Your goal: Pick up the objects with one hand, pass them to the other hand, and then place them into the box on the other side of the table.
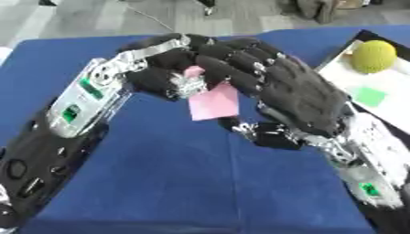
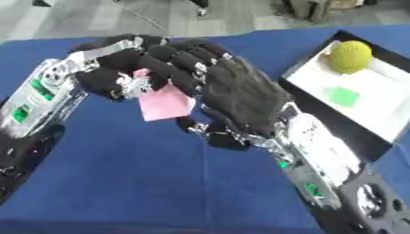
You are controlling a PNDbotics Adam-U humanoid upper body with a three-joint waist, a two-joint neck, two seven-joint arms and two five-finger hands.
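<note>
Near the frame's upper middle, the left hand [image 1: 164, 75] has its fingers curled onto the top of a pink square [image 1: 214, 102]. The right hand [image 1: 280, 87] drapes over it from the right, its fingers open. At the upper right, a box [image 2: 308, 61] on the blue surface [image 1: 184, 183] holds a yellow-green ball [image 2: 350, 56] and a green square [image 2: 344, 97].

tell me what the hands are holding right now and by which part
A pink square, pinched at its top edge by the left hand above the table.
</note>
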